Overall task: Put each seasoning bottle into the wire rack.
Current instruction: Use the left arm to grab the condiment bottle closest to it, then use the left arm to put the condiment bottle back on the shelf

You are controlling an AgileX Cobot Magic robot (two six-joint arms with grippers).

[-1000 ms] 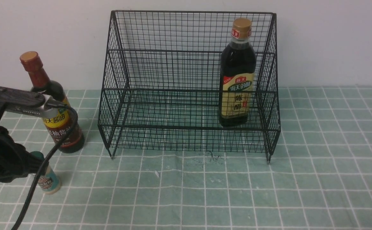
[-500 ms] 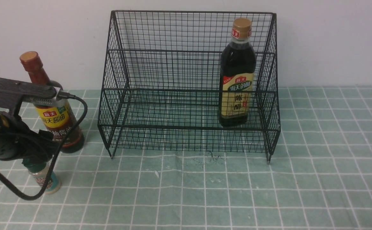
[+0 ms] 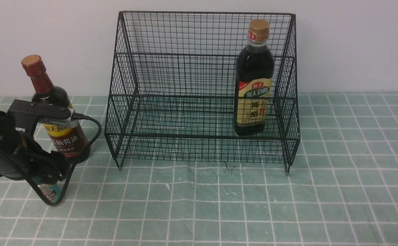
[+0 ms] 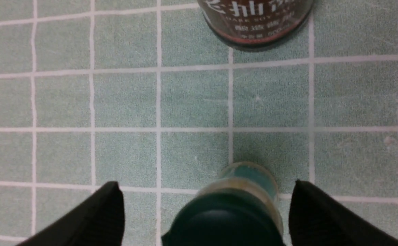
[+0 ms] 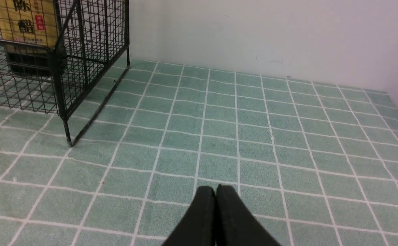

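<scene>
Large black wire-mesh rack (image 3: 185,96) with two stepped tiers stands at the back of the desk (image 3: 287,205), which has a green cloth with a white grid; white wall behind it.

Wider dark bottle with tan cap and cream label (image 3: 253,85) upright inside the rack, on the lower front tier, close to the rack's right side wall; the right wrist view shows its base on the mesh floor.

Tall dark bottle with red-brown neck and yellow-brown label (image 3: 66,141) upright on the desk, outside the rack, just left of its left side; its middle is partly hidden by the left arm's camera mount.

Tiny green-capped shaker (image 4: 233,205) on the desk, outside the rack, nearer the robot than the tall bottle; mostly covered by the left arm in the front view.

Left gripper (image 4: 204,182) down over the shaker, jaws spread wide; one black finger (image 4: 107,212) on each side of the cap, with gaps showing, so no contact visible.

Right gripper (image 5: 216,191) low over bare cloth, right of the rack; fingers pressed together, nothing between them.
</scene>
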